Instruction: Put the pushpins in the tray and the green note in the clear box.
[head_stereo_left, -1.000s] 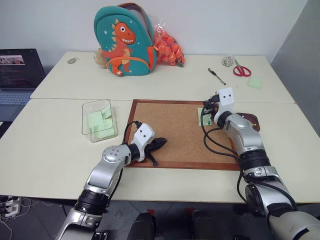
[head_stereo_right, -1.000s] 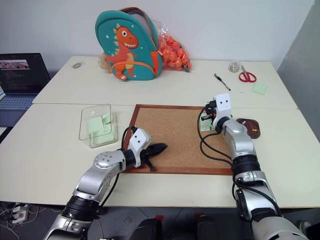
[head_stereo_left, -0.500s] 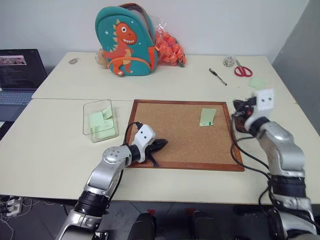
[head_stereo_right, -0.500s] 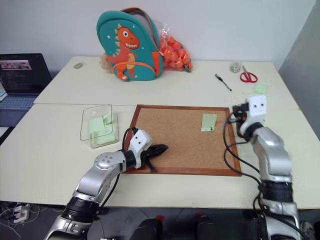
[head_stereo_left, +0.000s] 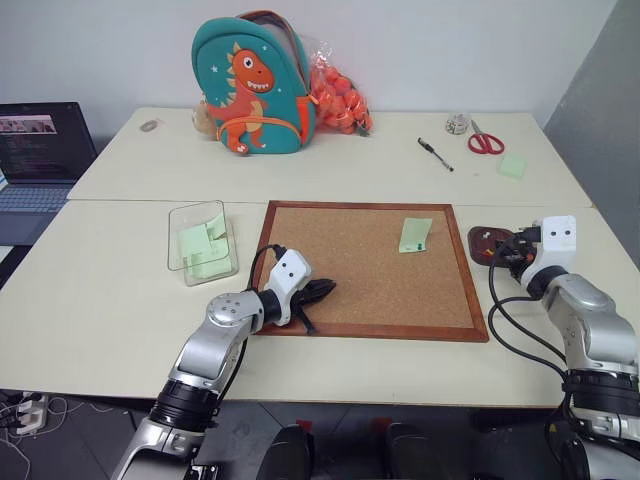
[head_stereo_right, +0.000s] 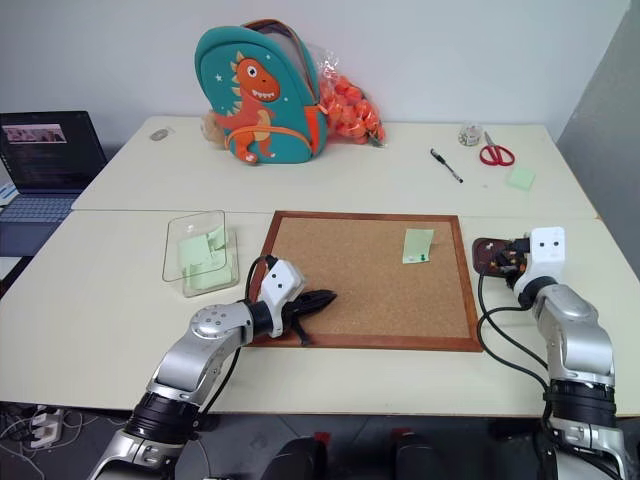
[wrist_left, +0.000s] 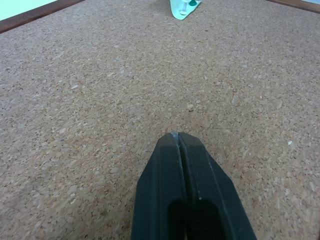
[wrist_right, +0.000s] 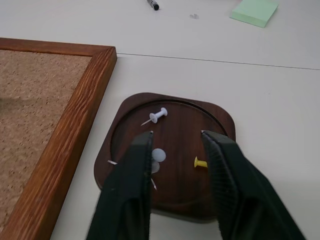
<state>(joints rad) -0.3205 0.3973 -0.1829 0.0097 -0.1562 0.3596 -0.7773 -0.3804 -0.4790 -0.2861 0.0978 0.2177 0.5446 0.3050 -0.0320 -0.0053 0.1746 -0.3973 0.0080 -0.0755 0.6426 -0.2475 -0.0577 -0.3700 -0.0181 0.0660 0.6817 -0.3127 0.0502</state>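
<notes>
Pale tabletop (head_stereo_left: 120, 290): right gripper (wrist_right: 176, 137), fingers apart, poised over tray (wrist_right: 125, 125) beside corkboard's (head_stereo_left: 372, 262) right edge, dropping pushpins (wrist_right: 158, 115); left gripper (head_stereo_left: 318, 291) pressed together, idle on cork; green note (head_stereo_left: 414, 234) pinned.

I found no legible text, label, brand, number or sign on anything inspected. The laptop screen (head_stereo_left: 40, 135) at the far left edge of the frame carried lines of writing, but they were too small for me to read. The backpack (head_stereo_left: 252, 82) at upper centre bore a cartoon dinosaur and small stars, with no lettering I could make out. The white housings on my wrists showed small dark marks, which I could not read either.
</notes>
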